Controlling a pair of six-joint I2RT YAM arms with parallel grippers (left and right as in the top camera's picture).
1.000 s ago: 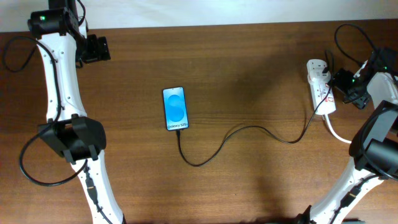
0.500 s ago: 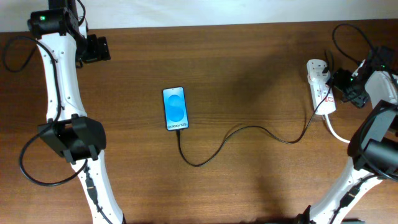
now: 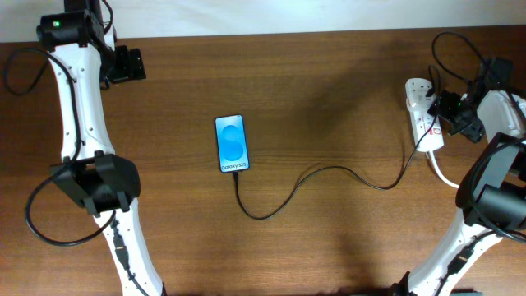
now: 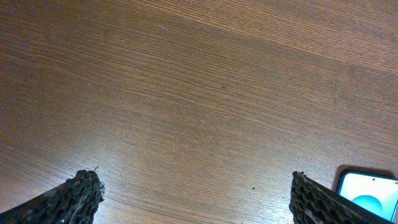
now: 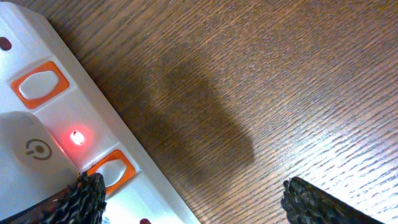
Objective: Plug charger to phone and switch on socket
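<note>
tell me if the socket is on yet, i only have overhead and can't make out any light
Observer: Yes. The right wrist view shows a small red light glowing on the socket, between two orange-rimmed switches.
Operator: is the right gripper open or shut
Observer: The right gripper is open wide, one fingertip at the socket's edge and the other over bare table.
Operator: and the left one
Observer: The left gripper is open too, over bare wood, with a corner of the phone at the lower right of its view.
</note>
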